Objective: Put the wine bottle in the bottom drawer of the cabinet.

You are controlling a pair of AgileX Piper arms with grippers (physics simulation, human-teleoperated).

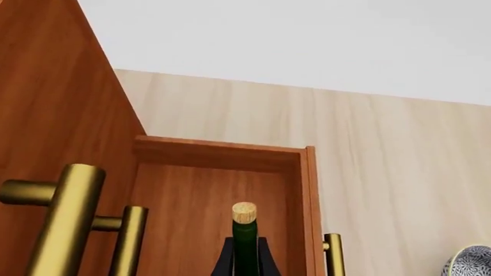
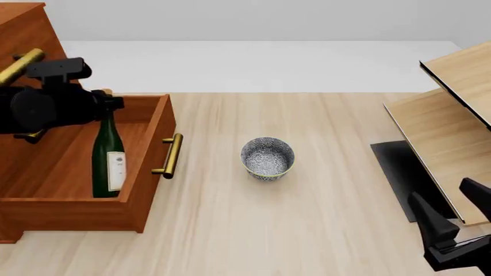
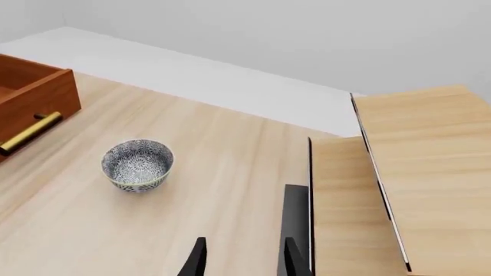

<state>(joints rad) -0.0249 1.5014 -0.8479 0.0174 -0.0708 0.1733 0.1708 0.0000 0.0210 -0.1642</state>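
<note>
A: Count and material?
B: One wine bottle, dark green glass, upright inside bottom drawer of cabinet; one patterned bowl right of drawer.
A: End effectors?
B: Left end effector clamped on bottle neck; right end effector apart, holding nothing.

A small bowl with a dense blue-and-white pattern and a pale rim stands upright near the middle of the light-wood table. At the table's right edge stands a pale light-wood shelf unit with slanting boards, and a dark mat lies at its foot.
</note>
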